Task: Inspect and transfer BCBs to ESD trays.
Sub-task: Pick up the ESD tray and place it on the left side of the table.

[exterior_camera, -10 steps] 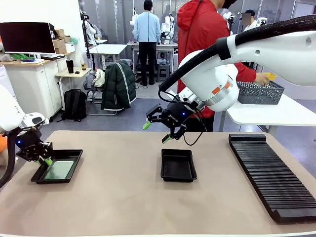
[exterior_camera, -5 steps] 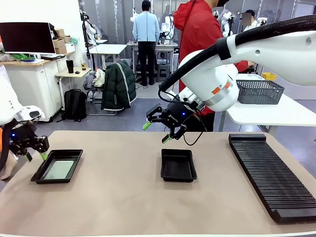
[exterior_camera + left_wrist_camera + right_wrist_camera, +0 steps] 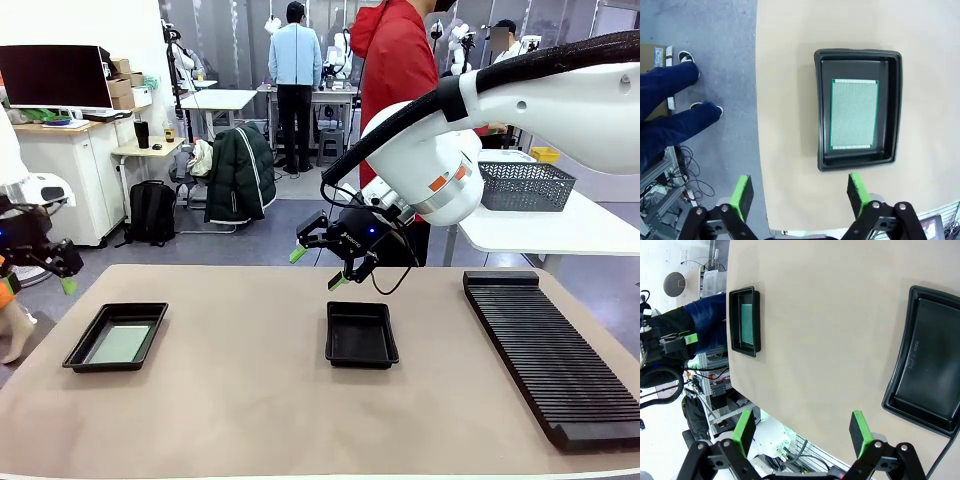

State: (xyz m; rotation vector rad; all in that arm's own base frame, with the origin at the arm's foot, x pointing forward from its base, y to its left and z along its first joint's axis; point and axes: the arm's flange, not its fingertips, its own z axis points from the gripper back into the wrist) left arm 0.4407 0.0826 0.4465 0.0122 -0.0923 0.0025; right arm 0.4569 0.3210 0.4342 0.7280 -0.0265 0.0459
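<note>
Counter (image 3: 250, 410) in beige, carrying two shallow black plastic trays well apart: left-hand tray (image 3: 100, 366) with thin pale-green rectangular board (image 3: 120, 343) flat on its floor, middle tray (image 3: 360, 335) with black floor showing. Long black ribbed rack (image 3: 550, 350) along right side. Left pincer (image 3: 800, 192) high beside counter's left edge, green-padded fingers spread wide. Right pincer (image 3: 316, 269) hovering over far rim of middle tray, fingers likewise apart. Beyond far edge, person in red hooded jacket (image 3: 395, 60).

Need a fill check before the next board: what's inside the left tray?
One BCB lies flat on the floor of the left ESD tray, bare black floor around it. Whatever lies under the board is covered.
</note>
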